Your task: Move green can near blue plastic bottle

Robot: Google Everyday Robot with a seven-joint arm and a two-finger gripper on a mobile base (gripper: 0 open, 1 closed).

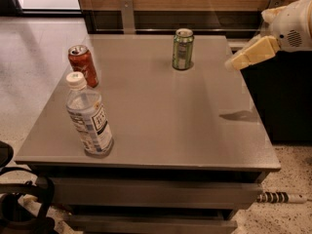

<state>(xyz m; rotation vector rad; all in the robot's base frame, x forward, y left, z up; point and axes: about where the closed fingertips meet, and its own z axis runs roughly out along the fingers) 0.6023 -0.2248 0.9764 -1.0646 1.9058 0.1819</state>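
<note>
The green can (pixel 183 49) stands upright at the far middle of the grey table (pixel 165 116). The blue plastic bottle (pixel 89 115), clear with a white cap and a pale label, stands upright near the table's front left corner. My gripper (pixel 233 62) hangs in the air above the table's right edge. It is to the right of the green can, apart from it and about level with its top. Its shadow lies on the table below it.
A red-brown can (pixel 83 65) stands at the left edge, just behind the bottle. A wood and glass wall (pixel 195 4) runs behind the table. A dark cabinet (pixel 287 101) stands to the right. Black gear (pixel 19 204) sits on the floor at front left.
</note>
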